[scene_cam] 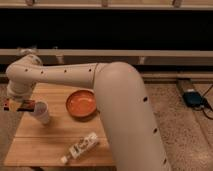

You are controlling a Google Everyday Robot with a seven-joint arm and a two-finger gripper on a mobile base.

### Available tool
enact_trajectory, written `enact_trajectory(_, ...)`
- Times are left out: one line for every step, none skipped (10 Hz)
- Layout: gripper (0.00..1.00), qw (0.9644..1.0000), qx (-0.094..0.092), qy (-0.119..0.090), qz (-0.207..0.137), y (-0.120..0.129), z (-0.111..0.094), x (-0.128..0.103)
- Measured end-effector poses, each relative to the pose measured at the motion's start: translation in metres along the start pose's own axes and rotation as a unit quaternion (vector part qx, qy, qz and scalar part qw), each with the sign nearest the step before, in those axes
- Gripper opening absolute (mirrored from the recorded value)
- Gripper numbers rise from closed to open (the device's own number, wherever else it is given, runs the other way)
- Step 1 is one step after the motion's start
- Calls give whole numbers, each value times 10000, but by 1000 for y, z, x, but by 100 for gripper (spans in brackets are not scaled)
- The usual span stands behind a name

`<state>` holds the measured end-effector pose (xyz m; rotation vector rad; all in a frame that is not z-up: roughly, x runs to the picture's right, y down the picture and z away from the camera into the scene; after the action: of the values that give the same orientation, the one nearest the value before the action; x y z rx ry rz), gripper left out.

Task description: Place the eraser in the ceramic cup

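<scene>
A: Starting at the near edge of the wooden worktop (30, 145), what lies in front of the orange bowl (81, 103)?

B: A clear plastic bottle (82, 147) on its side, nearer than the bowl and almost straight in front of it, with its cap end pointing to the near left.

A: And further in?

B: The ceramic cup (41, 112) stands upright left of the bowl, apart from it. Left of the bowl again, past the cup, is the gripper (17, 103), at the worktop's left edge. Its fingers are clenched on the eraser (25, 105), a dark flat block with a reddish end, held roughly level. The eraser's right end reaches the cup's rim on the side away from the bowl; I cannot tell whether they touch. It is not inside the cup.

A: The arm?

B: The white arm (120, 100) rises from the near right, bends just right of the bowl and passes behind it to the gripper.

A: Beyond?

B: Speckled floor, with a blue box (192, 97) far right of the bowl, and a long pale ledge (165, 54) under a dark wall behind.
</scene>
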<state>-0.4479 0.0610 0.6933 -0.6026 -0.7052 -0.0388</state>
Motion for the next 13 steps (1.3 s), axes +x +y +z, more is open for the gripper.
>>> enact_trajectory(0, 9999, 46, -55, 138, -11, 6, 7)
enact_trajectory(0, 9995, 75, -80, 296, -14, 9, 15)
enact_trajectory(2, 9990, 105, -112, 423, -15, 10, 21)
enact_trajectory(10, 9977, 153, -142, 640, -16, 10, 33)
enact_trajectory(21, 9967, 200, -164, 770, -17, 8, 42)
enact_trajectory(31, 9958, 228, -187, 862, -16, 6, 47)
enact_trajectory(43, 9952, 249, -212, 926, -15, 5, 50)
enact_trajectory(51, 9947, 268, -234, 964, -14, 4, 51)
enact_trajectory(59, 9943, 280, -252, 995, -14, 3, 52)
enact_trajectory(69, 9939, 289, -270, 1032, -14, 3, 54)
enact_trajectory(78, 9934, 288, -288, 1068, -13, 3, 55)
enact_trajectory(80, 9932, 290, -300, 1090, -13, 2, 56)
enact_trajectory(80, 9928, 294, -309, 1117, -12, 2, 58)
